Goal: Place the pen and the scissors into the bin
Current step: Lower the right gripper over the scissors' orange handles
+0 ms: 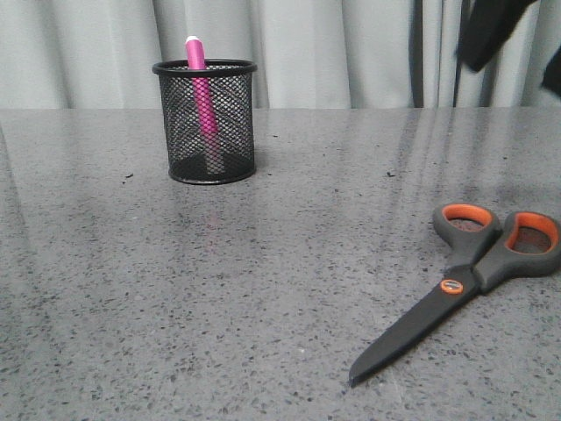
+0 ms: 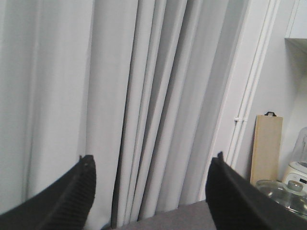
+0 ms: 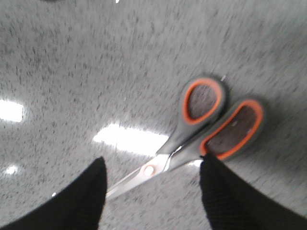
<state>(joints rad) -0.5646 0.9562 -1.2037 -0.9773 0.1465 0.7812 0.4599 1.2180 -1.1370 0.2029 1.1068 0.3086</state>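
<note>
The black mesh bin (image 1: 209, 123) stands at the back left of the table. The pink pen (image 1: 202, 96) stands inside it, its white cap above the rim. The scissors (image 1: 465, 281) lie flat and closed at the front right, handles to the right, blade tip toward the front. In the right wrist view the scissors (image 3: 201, 129) lie on the table beyond and between my open right gripper (image 3: 152, 167), which hovers above them, empty. Part of the right arm (image 1: 486, 31) shows at the top right. My left gripper (image 2: 152, 160) is open, empty and faces the curtain.
A grey speckled table (image 1: 263, 263) fills the front view, with a pale curtain (image 1: 351, 53) behind it. In the left wrist view a wooden board (image 2: 266, 146) and a glass-lidded appliance (image 2: 288, 189) stand by the wall.
</note>
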